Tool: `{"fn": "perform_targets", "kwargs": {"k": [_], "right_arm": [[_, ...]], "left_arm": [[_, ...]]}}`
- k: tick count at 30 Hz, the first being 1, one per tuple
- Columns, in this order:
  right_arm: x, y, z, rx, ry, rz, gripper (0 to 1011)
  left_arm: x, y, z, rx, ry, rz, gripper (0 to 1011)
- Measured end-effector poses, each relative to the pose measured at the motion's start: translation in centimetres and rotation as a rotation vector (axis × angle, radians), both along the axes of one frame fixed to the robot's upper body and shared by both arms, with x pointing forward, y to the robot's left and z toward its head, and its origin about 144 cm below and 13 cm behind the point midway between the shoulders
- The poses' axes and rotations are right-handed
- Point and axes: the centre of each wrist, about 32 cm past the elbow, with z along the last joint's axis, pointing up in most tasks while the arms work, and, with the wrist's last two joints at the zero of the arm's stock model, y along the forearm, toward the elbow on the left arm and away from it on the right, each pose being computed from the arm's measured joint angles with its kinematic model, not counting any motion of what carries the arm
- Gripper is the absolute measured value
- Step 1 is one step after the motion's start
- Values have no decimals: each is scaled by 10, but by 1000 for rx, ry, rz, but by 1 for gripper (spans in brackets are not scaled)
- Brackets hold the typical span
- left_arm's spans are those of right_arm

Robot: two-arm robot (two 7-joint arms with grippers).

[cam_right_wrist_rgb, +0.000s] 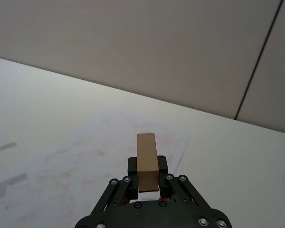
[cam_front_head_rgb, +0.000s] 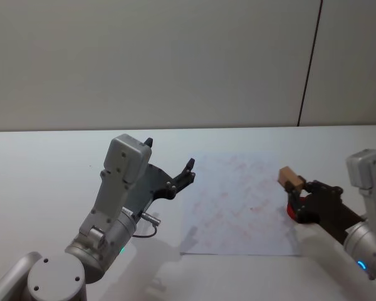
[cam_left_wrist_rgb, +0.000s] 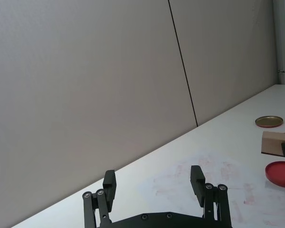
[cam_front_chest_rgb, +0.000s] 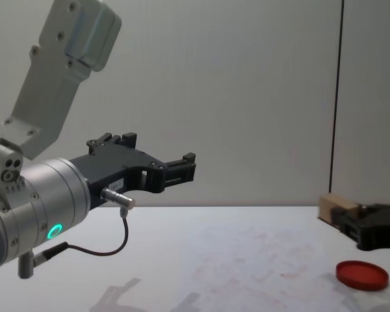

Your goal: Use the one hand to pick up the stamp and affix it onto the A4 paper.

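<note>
The stamp [cam_front_head_rgb: 289,176], a small tan wooden block, is held off the table with my right gripper [cam_front_head_rgb: 296,185] shut on it. It hangs over the right edge of the A4 paper [cam_front_head_rgb: 238,207], a white sheet with faint pink imprints. The right wrist view shows the stamp [cam_right_wrist_rgb: 147,159] clamped between the black fingers [cam_right_wrist_rgb: 132,165], with the paper [cam_right_wrist_rgb: 85,156] below and ahead. From the chest, the stamp [cam_front_chest_rgb: 330,205] sits well above the table. My left gripper [cam_front_head_rgb: 169,155] is raised left of the paper, open and holding nothing.
A flat red disc [cam_front_chest_rgb: 361,274] lies on the table under the right gripper, beside the paper's right edge. A round brass-coloured lid [cam_left_wrist_rgb: 269,121] lies farther back on the right. A grey wall stands behind the white table [cam_front_head_rgb: 50,157].
</note>
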Motion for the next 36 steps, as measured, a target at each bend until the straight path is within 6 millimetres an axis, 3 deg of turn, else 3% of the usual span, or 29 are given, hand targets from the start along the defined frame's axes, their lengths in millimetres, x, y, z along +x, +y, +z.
{"fn": "perform_targets", "kwargs": {"k": [17, 36], "right_arm": [[-8, 23, -6, 10, 52, 158, 218], [-15, 30, -26, -70, 112, 187, 218]], "left_arm": [[0, 0, 0, 0, 0, 0, 993], [0, 0, 0, 0, 0, 0, 993]]}}
